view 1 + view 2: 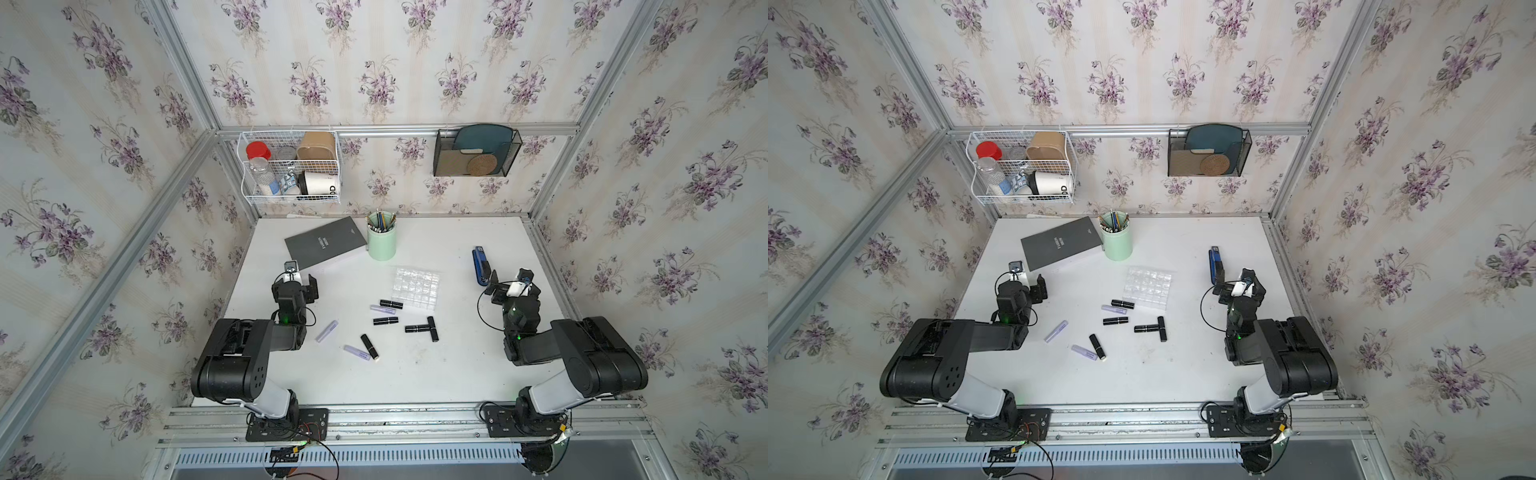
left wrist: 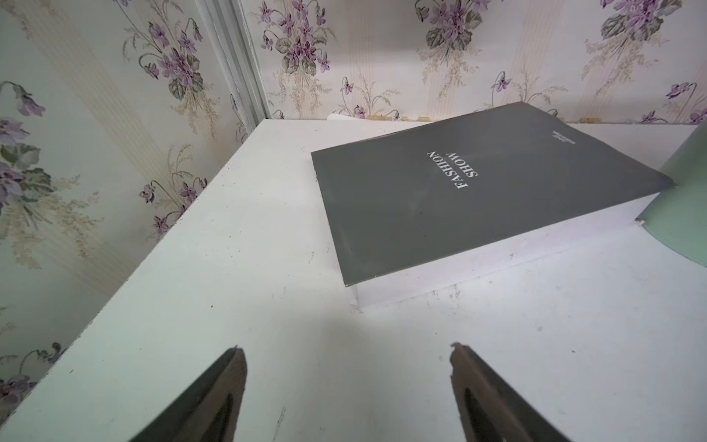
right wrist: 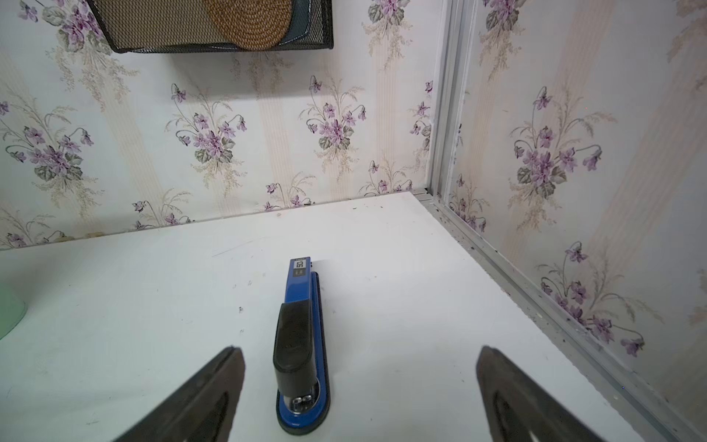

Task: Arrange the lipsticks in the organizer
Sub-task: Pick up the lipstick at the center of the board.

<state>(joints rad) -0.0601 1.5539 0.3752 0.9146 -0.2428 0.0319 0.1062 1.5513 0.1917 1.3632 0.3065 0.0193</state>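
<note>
My left tool (image 2: 344,348) has its jaws wide apart with nothing between them. It sits over bare table (image 2: 229,268), just short of the grey book (image 2: 459,199) titled FASHION SHOW. My right tool (image 3: 359,349) is spread just as wide and grips nothing. In the right wrist view the blue stapler (image 3: 302,344) lies flat ahead of it, its near end showing between the two fingers and clear of both.

The organizer (image 1: 417,286), a clear tray with a grid of square cells, lies flat right of the table's centre, between the mint-green pen cup (image 1: 381,243) and the stapler. The cup stands upright just beside the book's corner and holds pencils (image 1: 380,222). On the back wall, the white wire basket (image 1: 291,195) carries a red-lidded jar, a clear bottle, a brown box and a white cup on its side. The black mesh rack (image 1: 509,158) holds a teal sheet and a round woven mat.

All eight lipsticks lie flat on the table outside the organizer, between my two arms. The black lipsticks (image 1: 391,304) are glossy with a thin silver band. One lies just beside the tray's near corner, another a little nearer me, and two touch in a T toward my right arm. The lilac lipsticks (image 1: 383,309) are slimmer. One lies alongside the black by the tray, one sits just beside the fifth black one nearer the front, and one lies alone near my left arm.
</note>
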